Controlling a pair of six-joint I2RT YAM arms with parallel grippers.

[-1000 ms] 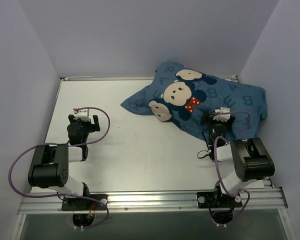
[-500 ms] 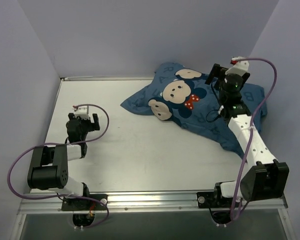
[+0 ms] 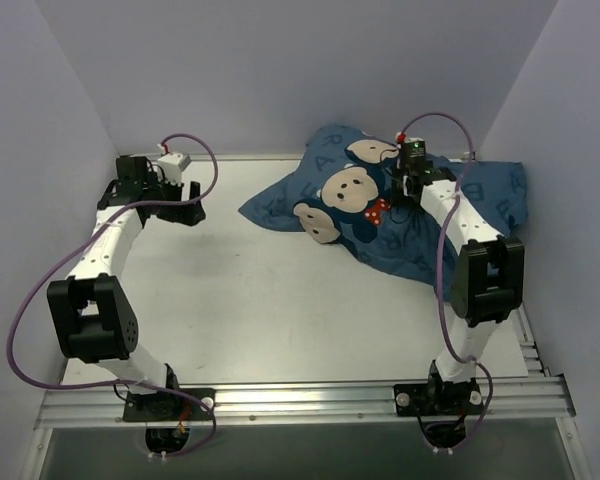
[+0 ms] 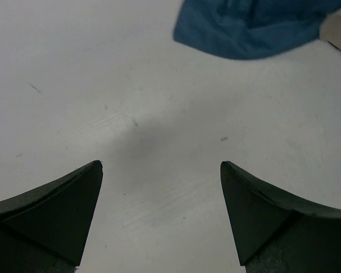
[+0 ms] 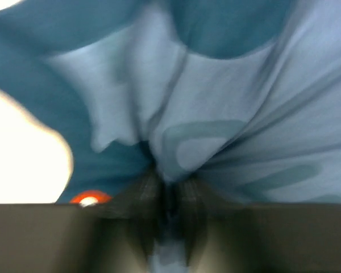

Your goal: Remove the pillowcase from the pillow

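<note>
Top external view: the pillowcase (image 3: 380,245) lies at the far right of the tabletop (image 3: 260,300). It is plump, so you can judge the pillow to be inside, though no white stuffing shows in any view. Its long axis runs roughly left to right across the back of the tabletop, with one blue corner pointing towards the left arm.

Right pincer (image 3: 408,195): it sits down on the case just beside the red bow (image 3: 383,208), near the middle of the long axis. The right wrist view is blurred. Even so, a fold of blue fabric (image 5: 227,114) gathers into the narrow gap between the jaws, so note it as pinching the pillowcase. You cannot tell whether the grip takes fabric alone or pillow as well.

Left pincer (image 3: 188,205): it is at the far left and holds nothing. In the left wrist view its jaws stand spread wide over bare tabletop (image 4: 159,102). The near corner of the pillowcase (image 4: 250,28) lies ahead and to the right, apart from the fingertips.

Relation that matters: the case lies to the right of the left pincer, along its own long axis, and the right arm is the one already on it. Which end of the case is open cannot be made out.

Judgement: stripping is not yet begun. The next move likely needs the left pincer on that near corner.
</note>
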